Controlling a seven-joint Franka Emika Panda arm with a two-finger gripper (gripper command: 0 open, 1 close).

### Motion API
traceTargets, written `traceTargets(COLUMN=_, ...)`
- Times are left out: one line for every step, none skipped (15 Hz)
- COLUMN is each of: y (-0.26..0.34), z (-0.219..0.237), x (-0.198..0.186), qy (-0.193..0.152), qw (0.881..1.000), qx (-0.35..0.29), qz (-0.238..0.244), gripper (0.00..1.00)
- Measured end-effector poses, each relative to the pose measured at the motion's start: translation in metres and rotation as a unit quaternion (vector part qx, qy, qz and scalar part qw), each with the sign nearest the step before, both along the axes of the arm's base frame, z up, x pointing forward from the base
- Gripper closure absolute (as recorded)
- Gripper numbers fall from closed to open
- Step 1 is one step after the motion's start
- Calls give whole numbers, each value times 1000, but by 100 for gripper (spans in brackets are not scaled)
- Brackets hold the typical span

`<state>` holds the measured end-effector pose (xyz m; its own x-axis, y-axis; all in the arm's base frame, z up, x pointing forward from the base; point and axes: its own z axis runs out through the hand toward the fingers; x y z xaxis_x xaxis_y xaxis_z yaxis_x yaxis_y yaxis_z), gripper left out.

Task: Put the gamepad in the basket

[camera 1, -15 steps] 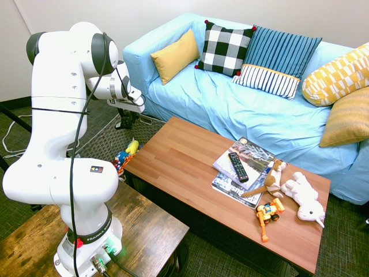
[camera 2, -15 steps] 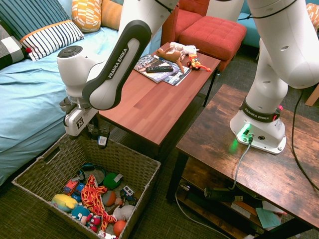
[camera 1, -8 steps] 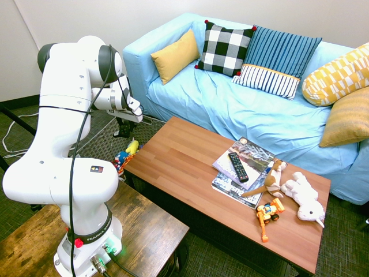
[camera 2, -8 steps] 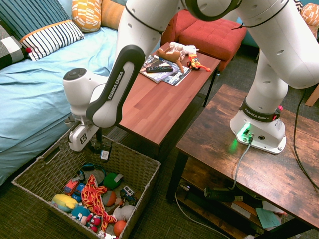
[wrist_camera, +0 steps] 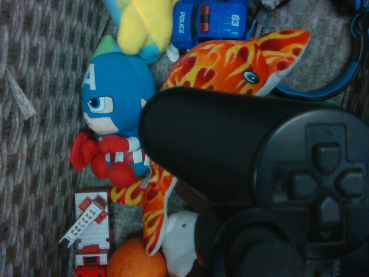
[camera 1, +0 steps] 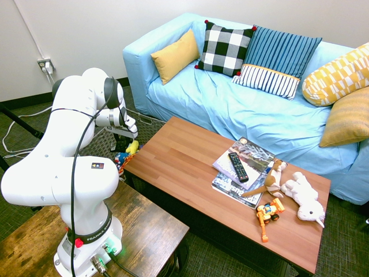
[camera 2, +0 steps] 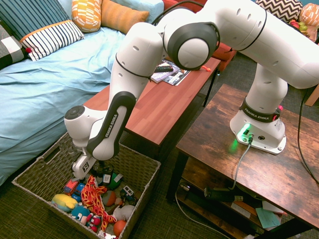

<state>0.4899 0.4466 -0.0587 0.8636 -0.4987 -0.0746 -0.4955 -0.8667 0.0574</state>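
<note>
The black gamepad [wrist_camera: 253,179] fills much of the wrist view from close by, its d-pad and one rounded horn showing. In the second exterior view it is a dark shape [camera 2: 103,172] under the hand, low inside the basket [camera 2: 145,169], just above the toys. My gripper [camera 2: 101,173] is shut on the gamepad. The basket is large, rectangular and woven, and stands on the floor at the coffee table's end, beside the sofa. In the first exterior view my gripper [camera 1: 123,144] hangs low beside the table's end, and the basket is mostly hidden.
Several toys lie in the basket: a blue masked plush [wrist_camera: 112,104], an orange flame-patterned plush [wrist_camera: 230,63], a police car [wrist_camera: 210,23]. The wooden coffee table [camera 1: 179,167] carries a slim remote [camera 1: 237,166], magazines and plush animals. The blue sofa [camera 1: 230,109] stands behind.
The arm has dropped from above the basket's rim down into the basket, carrying the gamepad with it. The gripper stays shut on it.
</note>
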Motion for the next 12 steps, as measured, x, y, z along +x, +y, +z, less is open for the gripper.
traceTargets(y=7, z=-11, x=-2, qy=7, qw=1000, qx=-6, qz=4, gripper=0)
traceTargets(y=13, z=-22, x=-4, qy=12, qw=1000, qx=-10, qz=9, gripper=0)
traceTargets(y=20, z=-30, x=-5, qy=15, qw=1000, qx=-12, qz=13, gripper=0)
traceTargets(y=25, z=-35, x=-5, qy=15, qw=1000, qx=-12, qz=15, gripper=0)
traceTargets(y=27, z=-37, x=-3, qy=14, qw=1000, qx=-12, qz=16, gripper=0)
traceTargets(y=29, z=-37, x=0, qy=13, qw=1000, qx=-11, qz=15, gripper=0)
traceTargets(y=30, z=-37, x=3, qy=11, qw=1000, qx=-11, qz=15, gripper=0)
traceTargets(y=30, z=-37, x=5, qy=10, qw=1000, qx=-9, qz=14, gripper=0)
traceTargets(y=31, z=-36, x=7, qy=10, qw=1000, qx=-9, qz=13, gripper=0)
traceTargets(y=30, z=-35, x=9, qy=10, qw=1000, qx=-9, qz=12, gripper=0)
traceTargets(y=29, z=-34, x=11, qy=10, qw=1000, qx=-9, qz=11, gripper=0)
traceTargets(y=28, z=-34, x=12, qy=11, qw=1000, qx=-10, qz=11, gripper=0)
